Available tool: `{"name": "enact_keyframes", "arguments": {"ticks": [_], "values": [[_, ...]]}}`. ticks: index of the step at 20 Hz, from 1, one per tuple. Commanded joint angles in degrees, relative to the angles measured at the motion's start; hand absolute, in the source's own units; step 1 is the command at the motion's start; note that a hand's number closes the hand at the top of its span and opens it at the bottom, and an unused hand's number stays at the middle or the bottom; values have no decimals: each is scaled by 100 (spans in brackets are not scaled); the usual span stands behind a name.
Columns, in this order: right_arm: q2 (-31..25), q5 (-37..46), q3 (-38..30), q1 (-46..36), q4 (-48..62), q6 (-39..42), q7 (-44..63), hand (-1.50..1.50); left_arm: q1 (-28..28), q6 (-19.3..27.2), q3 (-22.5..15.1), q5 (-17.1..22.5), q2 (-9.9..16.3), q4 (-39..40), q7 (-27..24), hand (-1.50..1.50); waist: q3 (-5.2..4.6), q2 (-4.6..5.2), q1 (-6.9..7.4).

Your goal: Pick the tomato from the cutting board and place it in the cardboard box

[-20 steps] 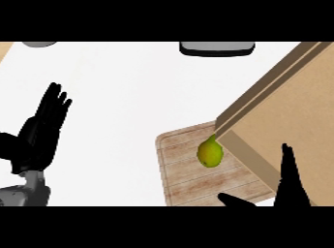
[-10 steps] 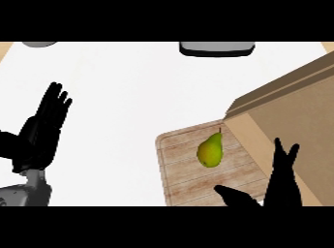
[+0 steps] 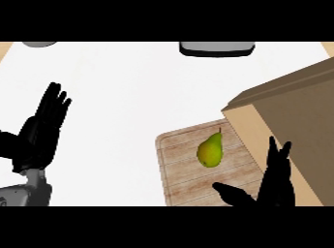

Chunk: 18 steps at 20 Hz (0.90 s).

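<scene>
From the head view the counter (image 3: 127, 87) is plain white, with pale wood strips at its far corners. One wooden cutting board (image 3: 190, 179) lies on it, its right side tucked under one big cardboard box (image 3: 305, 126). One fruit rests on the board, and it looks like a yellow-green pear (image 3: 210, 151), not a tomato. Two grey items sit at the far edge. The right hand (image 3: 275, 181) hovers open just beside the pear; the left hand (image 3: 44, 128) rests open at the left.
</scene>
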Motion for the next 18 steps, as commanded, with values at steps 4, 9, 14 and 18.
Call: {"name": "enact_keyframes", "arguments": {"ticks": [4,9,14,18], "values": [[-55,520,220,21,400,-79,-111,150,142,170,-190,-253,-257,-222,62,0,29,21,9],[51,932,33,-585,519,289,166,150,45,-68,-28,-141,-217,60,-168,0,28,27,11],[-828,2297,-58,-148,826,-5,-267,150,-105,-5,-20,-163,-149,-99,170,0,20,41,7],[-2559,4096,-291,-229,1550,407,-921,150,-5,-88,-64,-187,-120,-132,43,0,-164,131,216]]}}
